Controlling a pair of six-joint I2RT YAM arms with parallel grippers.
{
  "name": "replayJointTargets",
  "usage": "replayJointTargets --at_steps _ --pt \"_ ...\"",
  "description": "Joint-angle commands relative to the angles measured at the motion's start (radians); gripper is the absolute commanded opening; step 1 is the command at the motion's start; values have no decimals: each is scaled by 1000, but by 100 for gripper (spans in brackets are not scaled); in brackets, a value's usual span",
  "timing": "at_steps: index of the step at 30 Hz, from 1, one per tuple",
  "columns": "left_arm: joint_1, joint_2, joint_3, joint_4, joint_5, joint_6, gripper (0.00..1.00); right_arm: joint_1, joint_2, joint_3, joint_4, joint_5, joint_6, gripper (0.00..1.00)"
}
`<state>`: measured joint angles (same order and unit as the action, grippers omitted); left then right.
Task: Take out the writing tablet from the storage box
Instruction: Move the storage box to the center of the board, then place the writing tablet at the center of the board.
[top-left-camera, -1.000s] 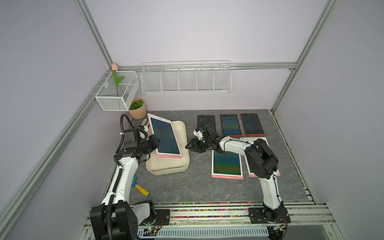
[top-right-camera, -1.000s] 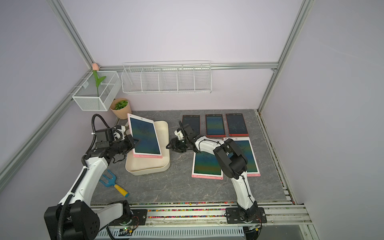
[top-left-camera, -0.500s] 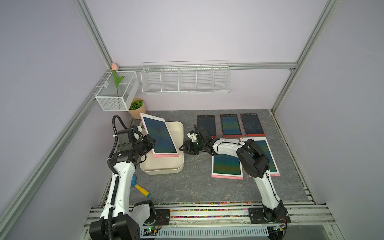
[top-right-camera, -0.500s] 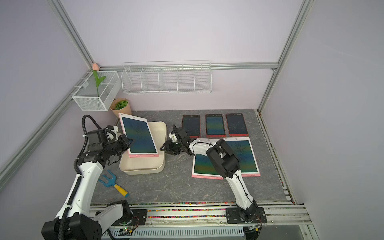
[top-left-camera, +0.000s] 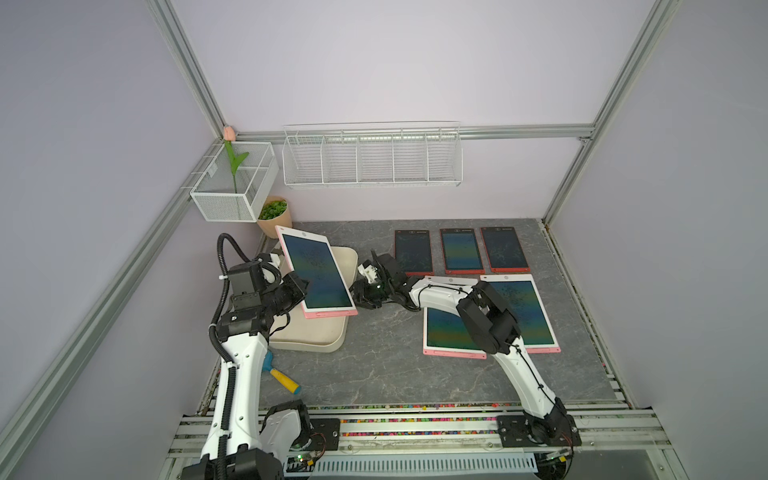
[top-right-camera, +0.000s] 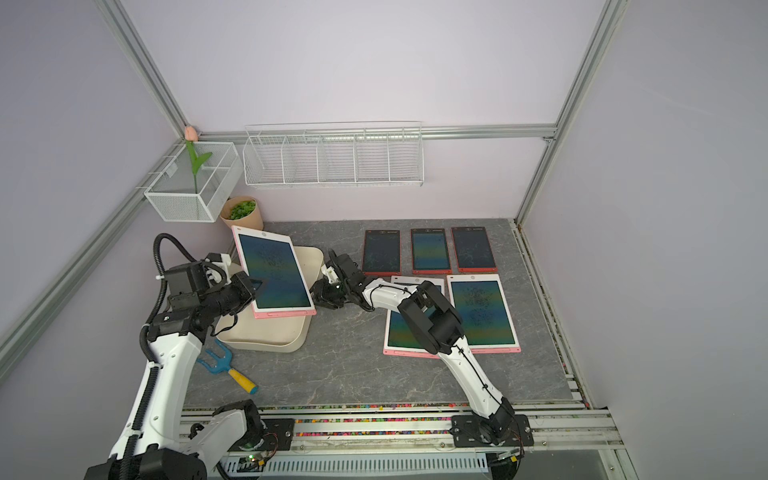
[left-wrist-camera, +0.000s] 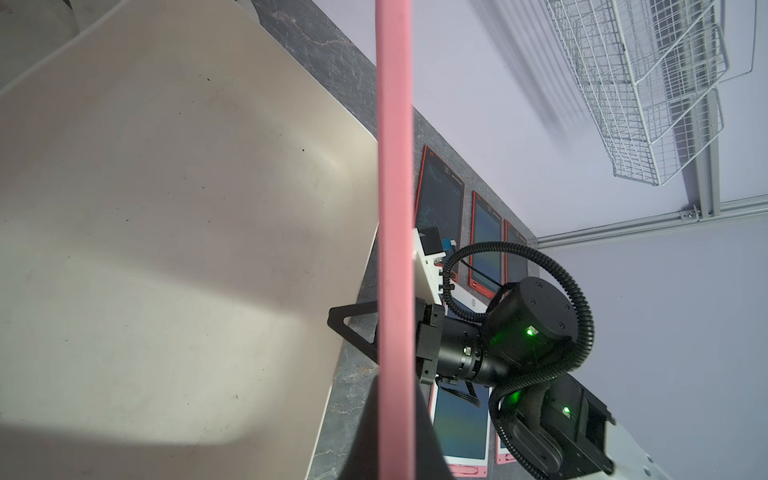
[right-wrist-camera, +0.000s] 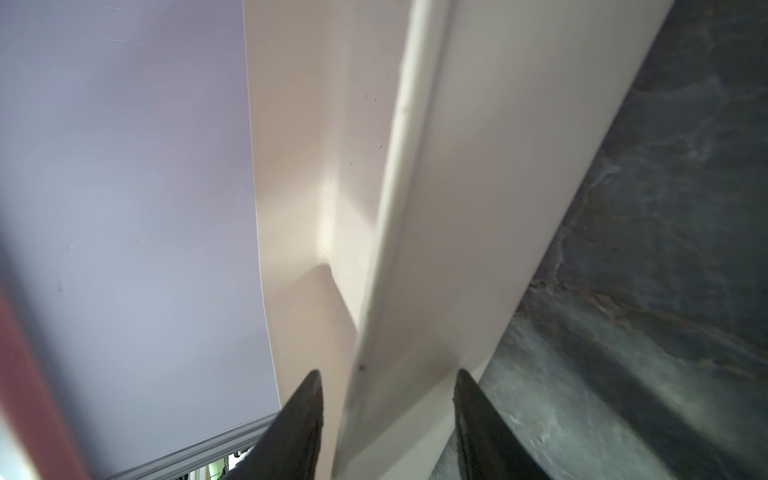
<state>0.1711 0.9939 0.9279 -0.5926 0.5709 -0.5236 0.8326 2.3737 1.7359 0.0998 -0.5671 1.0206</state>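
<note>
From where I stand, the left gripper (top-left-camera: 305, 286) is clamped tight on the 9 o'clock long edge of a flat, pink-framed writing tablet (top-left-camera: 316, 270) with a dark screen. The writing tablet hangs tilted in the air, clear of the shallow cream plastic storage box (top-left-camera: 311, 332) and directly above it. Its near short edge overhangs the tub's inside.

The storage box sits toward 9 o'clock on the grey marble-patterned tabletop (top-left-camera: 374, 365). In the left wrist view the tablet shows edge-on, with the tub's bare floor beside it.

The right gripper (top-left-camera: 356, 289) reaches in low from 3 o'clock. Its jaws straddle the tub's 3 o'clock wall, one finger inside and one outside, and are not yet closed on it.

Three small red-framed tablets (top-left-camera: 459, 250) lie in a row toward 1 o'clock. Two large pink-framed tablets (top-left-camera: 519, 316) lie flat toward 3 o'clock, partly under the right arm. A blue-and-yellow toy rake (top-right-camera: 226, 365) lies at 8 o'clock, just beside the tub.
</note>
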Motion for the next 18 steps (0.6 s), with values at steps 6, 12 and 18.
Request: replayJointTargets --at_steps 6,12,18 --pt "7 -41 18 22 75 -2 0 -21 -146 -95 -72 50 -63 57" --pt "7 -72 1 65 165 -34 0 -72 -300 -232 -70 52 -118 58" --pt "6 -115 -7 87 245 -53 2 -102 -400 -318 -77 17 -155 58"
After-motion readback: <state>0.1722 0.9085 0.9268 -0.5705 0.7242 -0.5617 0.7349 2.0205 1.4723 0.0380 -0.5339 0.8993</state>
